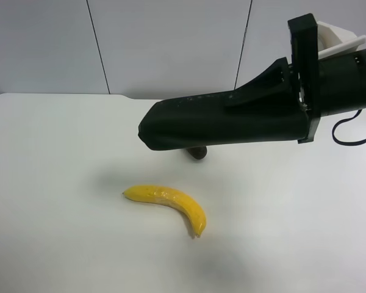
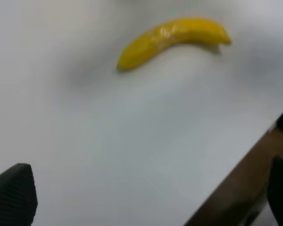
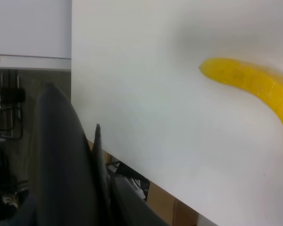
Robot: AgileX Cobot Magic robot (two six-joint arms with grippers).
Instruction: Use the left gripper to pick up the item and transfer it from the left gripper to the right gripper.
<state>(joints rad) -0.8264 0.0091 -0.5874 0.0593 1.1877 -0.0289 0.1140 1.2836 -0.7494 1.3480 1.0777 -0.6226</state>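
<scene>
The dark green item (image 1: 219, 125) hangs level in the air above the white table (image 1: 49, 232), rounded end toward the exterior high view's left. The right gripper (image 1: 247, 105), black with a white bracket, is shut on the item's other end, one long finger lying along its top. In the right wrist view the item (image 3: 61, 160) fills the near corner as a dark blurred shape. The left gripper (image 2: 146, 197) does not show in the exterior high view. In its own wrist view its fingertips (image 2: 12, 195) stand wide apart over the table with nothing between them.
A yellow banana (image 1: 171, 204) lies on the table below the item; it also shows in the right wrist view (image 3: 254, 84) and the left wrist view (image 2: 172, 37). A dark purple eggplant (image 1: 196, 152) peeks out under the item. The table edge (image 3: 132, 165) is close.
</scene>
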